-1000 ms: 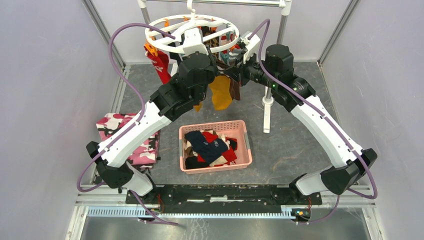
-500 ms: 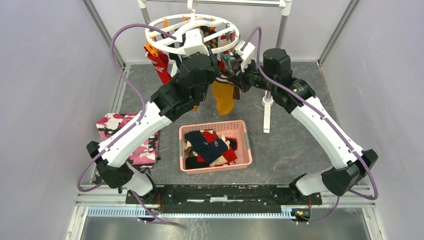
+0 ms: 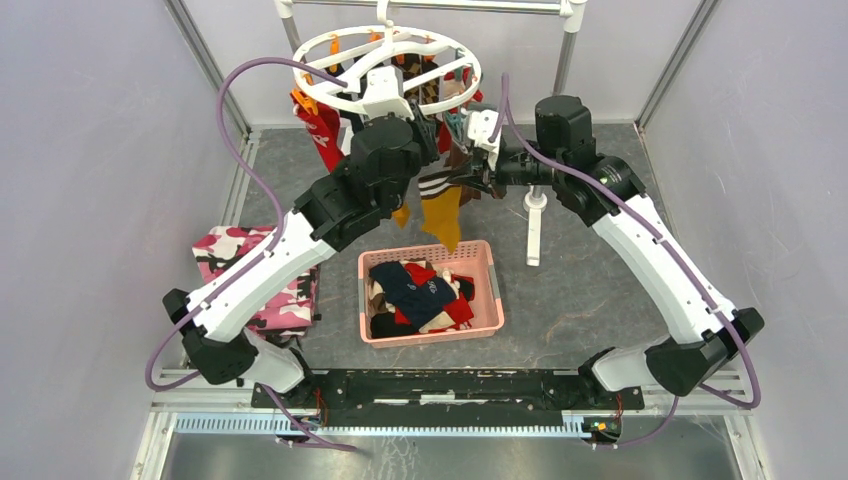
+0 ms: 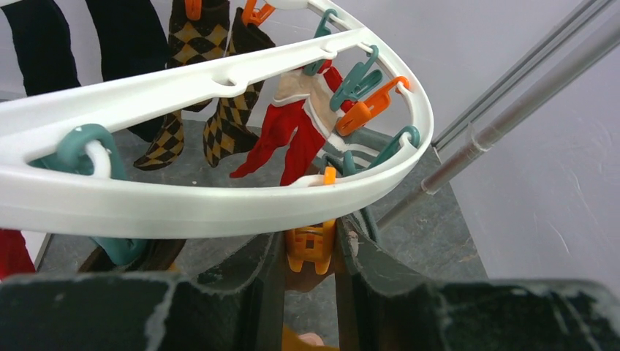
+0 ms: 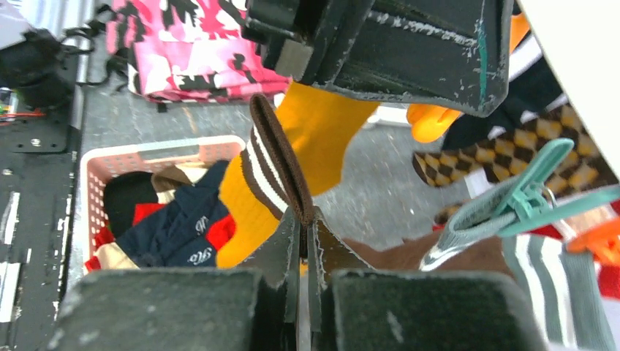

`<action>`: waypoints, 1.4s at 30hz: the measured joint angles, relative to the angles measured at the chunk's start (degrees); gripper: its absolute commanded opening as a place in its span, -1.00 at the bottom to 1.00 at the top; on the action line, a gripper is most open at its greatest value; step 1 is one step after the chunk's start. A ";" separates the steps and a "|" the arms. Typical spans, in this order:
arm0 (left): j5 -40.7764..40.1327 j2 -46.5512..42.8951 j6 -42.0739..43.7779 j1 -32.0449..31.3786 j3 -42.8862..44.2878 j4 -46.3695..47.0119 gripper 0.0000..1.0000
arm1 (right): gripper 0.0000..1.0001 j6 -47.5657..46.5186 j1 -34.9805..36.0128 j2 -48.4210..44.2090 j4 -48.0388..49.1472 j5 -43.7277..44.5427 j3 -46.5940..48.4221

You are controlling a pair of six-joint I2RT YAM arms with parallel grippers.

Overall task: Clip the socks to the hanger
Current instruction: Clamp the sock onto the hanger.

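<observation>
The white round hanger [image 3: 300, 78] hangs at the back with red, argyle and dark socks clipped on; its ring [image 4: 219, 201] crosses the left wrist view. My left gripper [image 4: 311, 265] is shut on an orange clip [image 4: 311, 245] that hangs under the ring. It sits just below the hanger in the top view [image 3: 418, 125]. My right gripper [image 5: 305, 227] is shut on the brown striped cuff of a mustard yellow sock [image 5: 314, 139]. The sock [image 3: 441, 210] hangs beneath the left gripper, and the right gripper [image 3: 462, 178] is beside it.
A pink basket [image 3: 430, 248] with several loose socks stands below the hanging sock. A pink camouflage cloth [image 3: 225, 250] lies at the left. The metal rack's pole [image 3: 537, 215] stands right of the basket. A teal clip [image 5: 526, 194] hangs close to my right gripper.
My right gripper has moved toward the front with the mustard sock, bringing its striped cuff under the left gripper. My left gripper has stayed at the hanger's rim.
</observation>
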 measured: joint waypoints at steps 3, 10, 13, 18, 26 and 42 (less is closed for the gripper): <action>1.01 -1.81 0.02 0.04 -1.62 0.74 -0.96 | -1.00 0.61 -1.36 1.31 1.95 -6.21 0.28; 3.17 -5.38 0.11 0.33 -3.96 3.69 -0.96 | -1.00 5.62 -3.96 7.19 8.70 -15.58 0.42; 4.15 -5.90 0.11 0.52 -4.26 4.35 -0.96 | -1.00 7.15 -4.00 9.35 10.23 -17.18 1.44; 5.46 -5.97 0.11 0.63 -4.90 5.03 -0.96 | -1.00 9.05 -4.00 11.23 12.41 -18.64 4.85; 6.64 -5.97 0.11 0.63 -5.18 5.60 -0.96 | -1.00 12.24 -4.00 11.23 14.78 -18.36 7.13; 7.21 -6.75 0.11 0.68 -6.93 7.21 -0.96 | -1.00 17.51 -4.02 11.23 14.73 -11.58 7.15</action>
